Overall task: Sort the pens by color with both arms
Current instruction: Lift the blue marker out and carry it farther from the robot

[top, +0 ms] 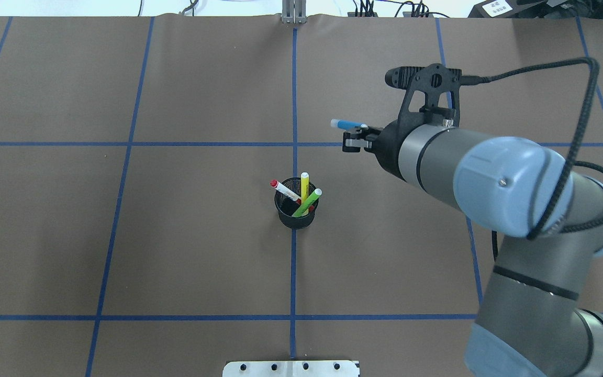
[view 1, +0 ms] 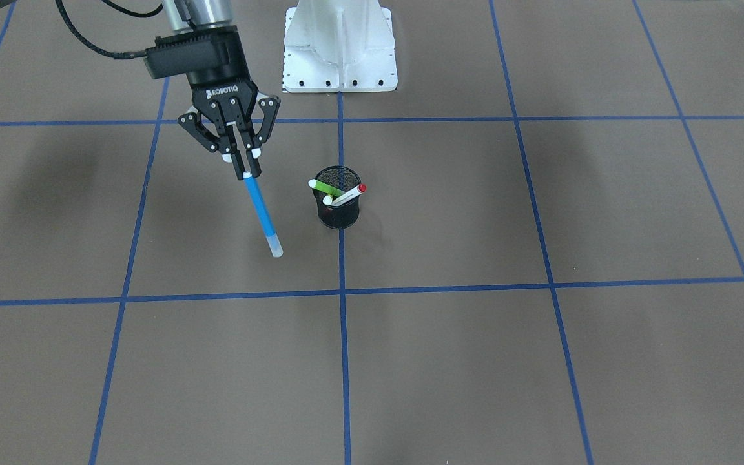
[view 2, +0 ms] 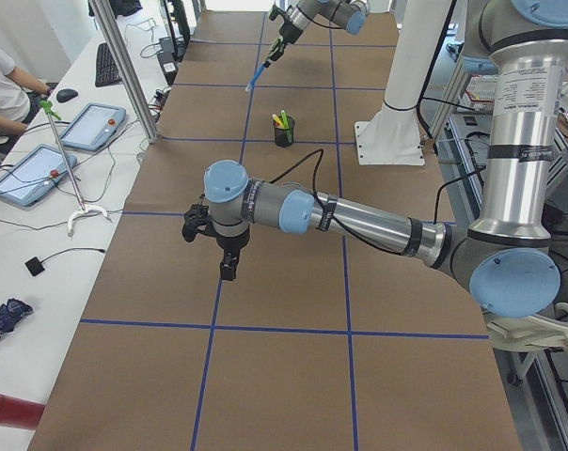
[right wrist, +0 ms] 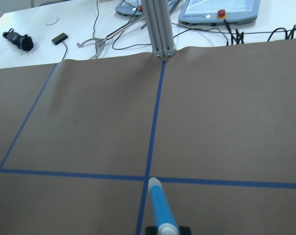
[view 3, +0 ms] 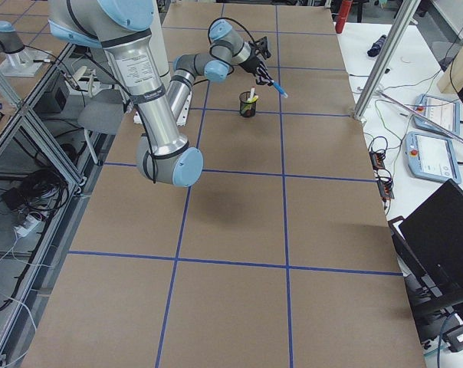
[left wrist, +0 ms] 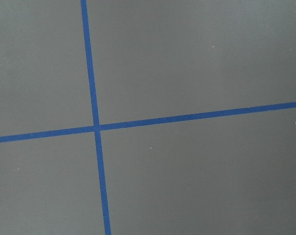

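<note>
Holding the blue pen [view 1: 262,213] by one end, the right arm [top: 511,183] has its jaws closed around it. The pen hangs tilted over the counter [view 1: 475,361], near the black mesh cup [view 1: 338,212]. The green pen [view 1: 327,187], yellow pen [top: 304,184] and red-capped white pen [view 1: 348,195] stand in the cup. The left arm [view 2: 359,218] hangs over the counter, well apart from the cup; its jaws are wide open.

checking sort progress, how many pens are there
4: blue pen in the right tool; yellow pen, green pen and white pen in the mesh cup. More may hide inside.
</note>
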`<state>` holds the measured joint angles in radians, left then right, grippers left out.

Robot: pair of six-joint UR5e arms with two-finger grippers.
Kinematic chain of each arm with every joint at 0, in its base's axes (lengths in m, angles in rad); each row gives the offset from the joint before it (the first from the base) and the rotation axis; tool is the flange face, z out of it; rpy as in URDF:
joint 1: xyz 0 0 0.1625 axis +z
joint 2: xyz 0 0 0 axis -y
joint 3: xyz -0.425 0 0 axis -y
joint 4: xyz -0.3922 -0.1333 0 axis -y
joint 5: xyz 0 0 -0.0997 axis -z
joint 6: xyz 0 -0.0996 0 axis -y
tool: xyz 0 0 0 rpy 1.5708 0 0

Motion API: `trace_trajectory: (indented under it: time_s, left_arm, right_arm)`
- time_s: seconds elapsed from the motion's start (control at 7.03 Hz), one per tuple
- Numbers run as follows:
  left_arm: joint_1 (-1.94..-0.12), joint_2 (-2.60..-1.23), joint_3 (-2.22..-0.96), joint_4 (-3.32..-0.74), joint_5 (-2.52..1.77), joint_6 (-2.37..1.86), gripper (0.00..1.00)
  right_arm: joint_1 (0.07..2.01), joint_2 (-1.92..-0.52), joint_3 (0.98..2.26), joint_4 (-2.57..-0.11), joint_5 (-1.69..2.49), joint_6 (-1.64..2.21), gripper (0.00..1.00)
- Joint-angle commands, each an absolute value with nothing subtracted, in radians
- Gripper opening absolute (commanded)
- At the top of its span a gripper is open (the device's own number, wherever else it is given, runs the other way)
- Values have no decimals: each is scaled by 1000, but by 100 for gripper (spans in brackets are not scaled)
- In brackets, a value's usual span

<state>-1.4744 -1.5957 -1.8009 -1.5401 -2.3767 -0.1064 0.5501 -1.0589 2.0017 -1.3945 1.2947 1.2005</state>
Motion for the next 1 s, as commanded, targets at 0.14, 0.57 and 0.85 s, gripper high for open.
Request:
trace_trajectory:
  time_s: [0.14,0.57,0.85]
  left_arm:
    - [-1474,-1595,-1804,-1572,-2376,-110,100]
    - [-1474,-1595,-1818,-1571,-2375,-110,100]
    - [-1474,-1595,-1818,-1571,-2375,-110,100]
  right_arm:
    - [610,-949,1486,-979,1109,1210,0]
    - [606,-868,1323,-947,1020,1221,0]
    - [582,-857,1209,-820,1003,1220,0]
